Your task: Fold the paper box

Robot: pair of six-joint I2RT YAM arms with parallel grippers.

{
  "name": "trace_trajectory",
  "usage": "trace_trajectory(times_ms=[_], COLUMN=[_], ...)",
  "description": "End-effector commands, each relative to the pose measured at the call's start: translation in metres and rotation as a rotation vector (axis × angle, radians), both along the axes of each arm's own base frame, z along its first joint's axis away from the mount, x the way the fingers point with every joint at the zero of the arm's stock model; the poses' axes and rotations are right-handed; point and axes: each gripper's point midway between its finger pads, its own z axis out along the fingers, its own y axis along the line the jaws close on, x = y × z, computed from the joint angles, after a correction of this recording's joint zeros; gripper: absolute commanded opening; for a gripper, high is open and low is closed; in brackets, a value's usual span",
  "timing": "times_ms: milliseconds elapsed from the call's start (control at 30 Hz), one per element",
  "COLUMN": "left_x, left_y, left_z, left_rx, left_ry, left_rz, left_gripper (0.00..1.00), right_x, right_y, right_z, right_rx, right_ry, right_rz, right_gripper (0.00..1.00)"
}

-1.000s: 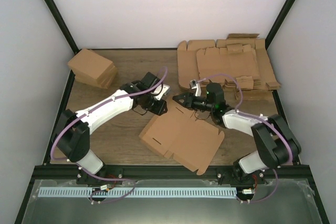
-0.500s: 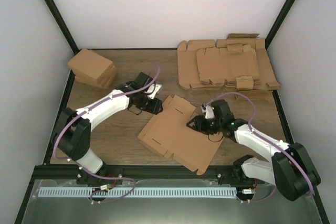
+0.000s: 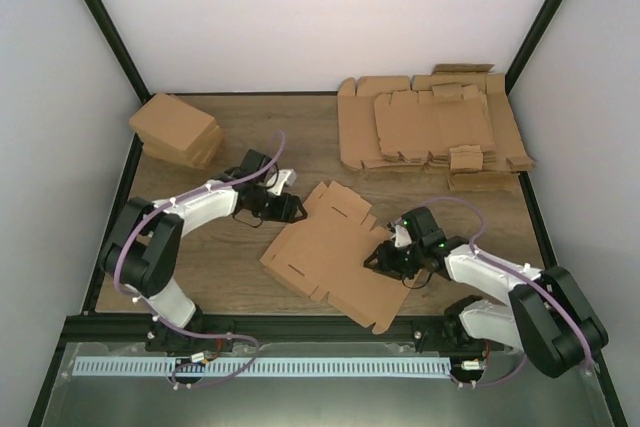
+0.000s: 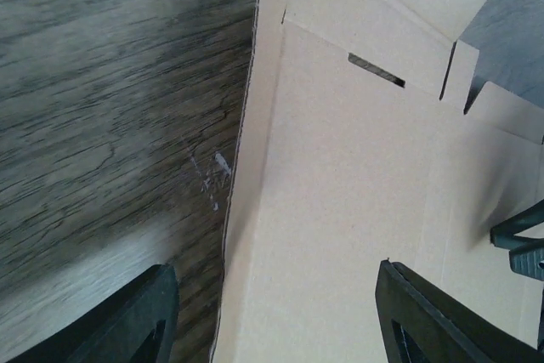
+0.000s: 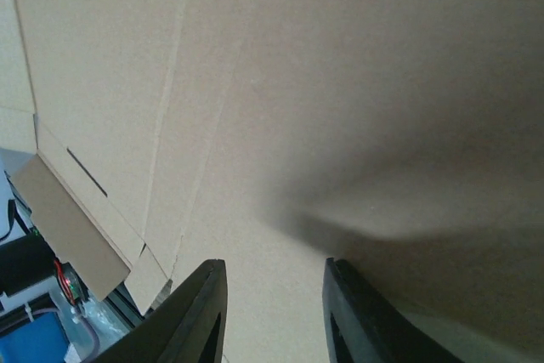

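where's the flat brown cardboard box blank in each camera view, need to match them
Top external: the flat brown cardboard box blank lies just below the picture's centre.
Left wrist: it fills the right half.
Right wrist: it fills nearly the whole frame.
Shared landmark: a narrow slot cut near its edge; same slot or not, I cannot tell.
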Motion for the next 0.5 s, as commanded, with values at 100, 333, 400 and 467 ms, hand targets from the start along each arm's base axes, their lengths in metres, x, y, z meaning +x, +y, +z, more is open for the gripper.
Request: trace_trajectory(times_ms=[100,333,400,467], left_x=[-0.011,-0.016,-0.021,-0.026], left_y=[-0.024,-0.026,-0.032,-0.036], left_z=[-0.012,-0.009,-0.001,0.007], left_rx=[-0.159,-0.178,-0.228,-0.268], left_ry=[0.069,0.077,0.088,0.096], left_rz=[-0.085,-0.111,-0.140,-0.162], left_gripper=[0.66,0.63,0.62,0.62], right_x=[-0.005,-0.007,-0.008,-0.007], right_y=[-0.009,-0.014,-0.013,-0.012], right_z=[-0.024,-0.031,-0.032,-0.032], right_rx=[-0.061,-0.084,-0.081,-0.079], right_ry=[0.062,0.066,0.067,0.066], right_rz=[-0.018,-0.029,-0.028,-0.027], right_gripper=[0.21,0.15,0.14,0.14])
